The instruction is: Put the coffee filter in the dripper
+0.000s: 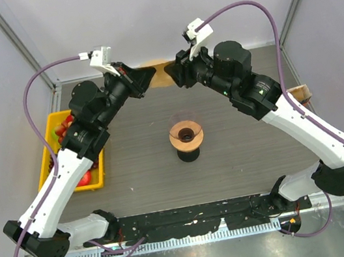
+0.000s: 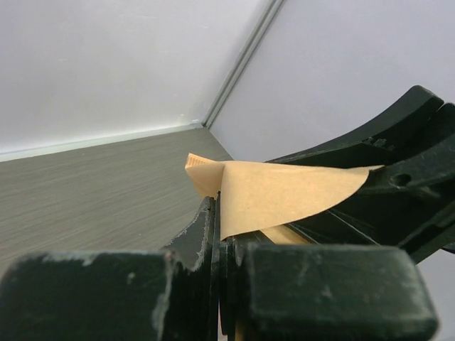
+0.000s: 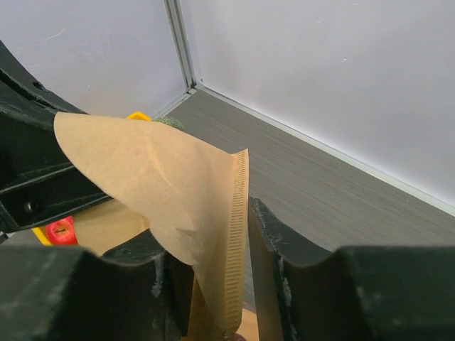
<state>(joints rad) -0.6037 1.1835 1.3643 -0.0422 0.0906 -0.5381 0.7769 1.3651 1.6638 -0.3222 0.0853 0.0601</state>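
Desk point(image 1: 262, 153): grey wood-grain top, lying below both tools, which meet above its far middle.
Yellow bin point(image 1: 55, 117): on the desk, well to the outer side of the left tool and nearer the arm bases; red pieces point(image 1: 86, 177) lie in it.
Left tool point(image 1: 144, 79): jaws pressed together on one edge of the coffee filter point(image 1: 160, 75), tips aimed at the right tool point(image 1: 175, 74).
Right tool, wrist view point(image 3: 206, 227): jaws part-way apart, with the filter's crimped seam hanging in the gap. The paper lies over one finger point(image 3: 135, 249) and sits just beside the other.
Dripper point(image 1: 175, 138): orange-brown funnel with a dark centre hole, sitting on a black base point(image 1: 188, 155). It is on the desk, apart from both tools, on their near side and roughly between them.
Coffee filter, left wrist view point(image 2: 284, 192): tan paper fan spreading forward from the left tool's tips point(image 2: 217, 213) to the right tool, held up off the desk between the two.
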